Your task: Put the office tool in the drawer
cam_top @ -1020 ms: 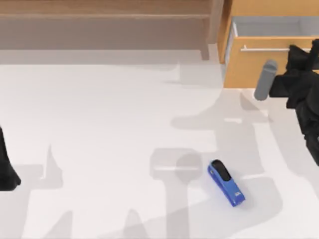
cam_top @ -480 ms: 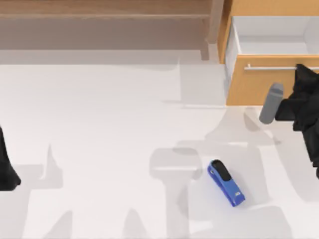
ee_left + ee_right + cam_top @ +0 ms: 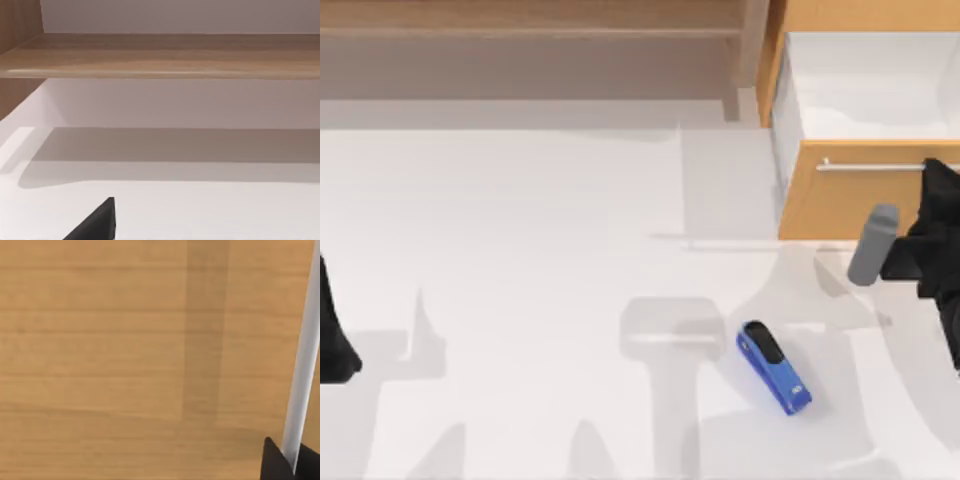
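Observation:
The office tool, a small blue stapler (image 3: pixel 775 367) with a black top strip, lies flat on the white table right of centre, untouched. The drawer (image 3: pixel 850 205) at the back right stands pulled out, its white inside (image 3: pixel 870 90) showing bare. My right gripper (image 3: pixel 938 172) is at the right end of the drawer's silver bar handle (image 3: pixel 870 166), shut on it. In the right wrist view the bar handle (image 3: pixel 305 365) runs across the tan front (image 3: pixel 125 360) and passes between my right gripper's (image 3: pixel 294 465) black fingertips. My left gripper (image 3: pixel 332 335) is parked at the table's left edge.
A long wooden shelf unit (image 3: pixel 530 30) runs along the back; its board (image 3: pixel 160 55) faces the left wrist view. A grey cylinder (image 3: pixel 873 245) on the right arm's wrist hangs just in front of the drawer. Open white tabletop (image 3: pixel 520 260) lies between the stapler and the left arm.
My right gripper has drawn the handle toward the table's front, sliding the drawer farther out and baring more of its white inside. The stapler and left arm have not moved.

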You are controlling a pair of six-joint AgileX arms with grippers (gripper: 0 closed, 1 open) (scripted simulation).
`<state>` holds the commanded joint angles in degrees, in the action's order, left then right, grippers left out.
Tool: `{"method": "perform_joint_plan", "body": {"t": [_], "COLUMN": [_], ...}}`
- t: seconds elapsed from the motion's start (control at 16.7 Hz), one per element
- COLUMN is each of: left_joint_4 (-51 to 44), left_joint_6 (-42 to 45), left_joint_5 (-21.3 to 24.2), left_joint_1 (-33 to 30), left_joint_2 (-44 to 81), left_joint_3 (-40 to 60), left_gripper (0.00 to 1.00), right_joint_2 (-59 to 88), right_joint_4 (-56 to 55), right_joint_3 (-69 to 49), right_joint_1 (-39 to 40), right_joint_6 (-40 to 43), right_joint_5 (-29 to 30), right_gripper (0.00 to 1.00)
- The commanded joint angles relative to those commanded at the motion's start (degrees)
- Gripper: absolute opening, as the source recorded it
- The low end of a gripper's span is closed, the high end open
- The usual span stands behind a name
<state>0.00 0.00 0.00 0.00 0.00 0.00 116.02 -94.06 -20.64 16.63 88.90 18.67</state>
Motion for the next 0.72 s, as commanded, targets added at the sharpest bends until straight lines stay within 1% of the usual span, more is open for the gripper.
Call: {"method": "perform_joint_plan", "body": {"t": [0.18,0.42,0.72], "left_joint_4": [0.0,0.0,0.0], "left_joint_6": [0.0,0.0,0.0], "left_joint_5": [0.0,0.0,0.0], "left_joint_1": [0.0,0.0,0.0], "left_joint_2": [0.0,0.0,0.0], "left_joint_3": [0.0,0.0,0.0], "left_gripper": [1.0,1.0,1.0], "right_joint_2": [-1.5,-1.6,-1.6], "right_joint_4": [-3.6,-3.9,-3.9], "right_joint_3": [4.7,5.1,5.1], "right_joint_1": [1.6,1.7,1.7], "right_joint_6": [-0.1,0.0,0.0], "right_joint_5": [1.5,1.6,1.6], "right_gripper": [0.0,0.0,0.38]}}
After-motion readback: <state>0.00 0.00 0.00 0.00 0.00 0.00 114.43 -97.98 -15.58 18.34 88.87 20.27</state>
